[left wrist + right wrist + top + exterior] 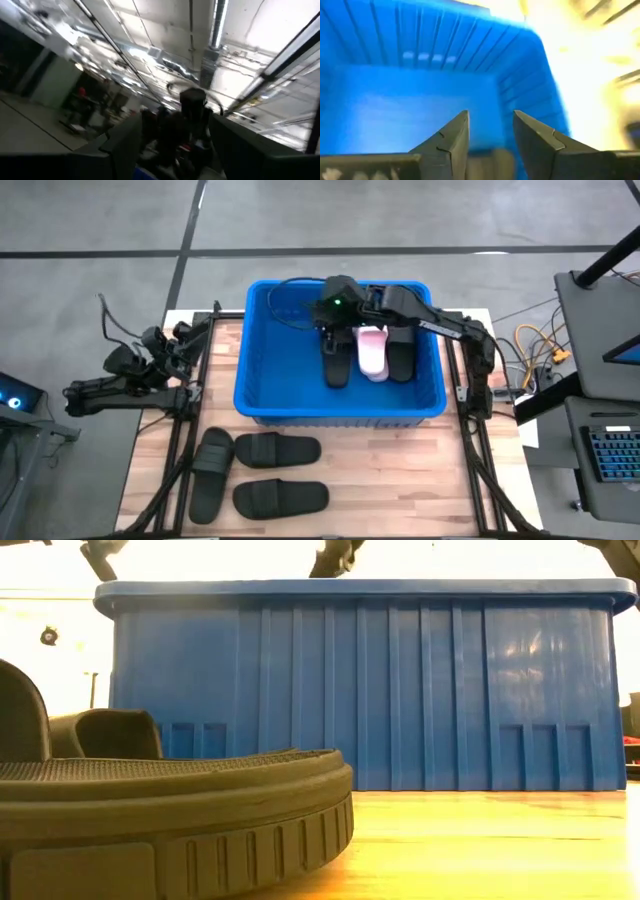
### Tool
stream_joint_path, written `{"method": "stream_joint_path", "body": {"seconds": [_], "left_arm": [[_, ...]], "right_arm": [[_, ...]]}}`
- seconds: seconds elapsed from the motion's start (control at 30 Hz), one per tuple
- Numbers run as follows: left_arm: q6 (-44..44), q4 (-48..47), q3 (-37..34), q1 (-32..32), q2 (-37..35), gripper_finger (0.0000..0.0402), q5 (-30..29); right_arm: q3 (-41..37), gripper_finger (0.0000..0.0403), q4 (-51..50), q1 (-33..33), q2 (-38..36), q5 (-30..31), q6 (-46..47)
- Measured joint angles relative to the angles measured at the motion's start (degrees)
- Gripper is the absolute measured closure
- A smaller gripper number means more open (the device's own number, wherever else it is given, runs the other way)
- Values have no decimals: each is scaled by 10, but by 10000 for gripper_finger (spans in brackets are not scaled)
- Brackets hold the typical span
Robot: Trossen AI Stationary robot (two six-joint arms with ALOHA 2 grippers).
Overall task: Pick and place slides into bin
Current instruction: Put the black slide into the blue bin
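Hovering over the bin (258, 395), the right gripper (490, 132) shows fingers slightly parted, grasping nothing.

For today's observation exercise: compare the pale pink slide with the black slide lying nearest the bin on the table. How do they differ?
Colour: the pale pink slide is light; the black slide nearest the bin is dark.
Place: the pink one lies inside the blue bin, between two black slides; the black one lies on the wooden table, outside it.
Pose: in the high view the pink one runs top to bottom, the black one side to side.
Both are flat, wide-strapped slides.
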Motion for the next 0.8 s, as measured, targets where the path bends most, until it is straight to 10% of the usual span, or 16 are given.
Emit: {"method": "stream_joint_path", "body": {"seconds": [0.4,0.8], "left_arm": [[-208,-32,40,-1,115,185,158],[-202,-303,326,-40,365,224,247]], "right_arm": [[108,298,-14,93,-87,52,-81],[104,310,-214,104,-162,166,0]]}}
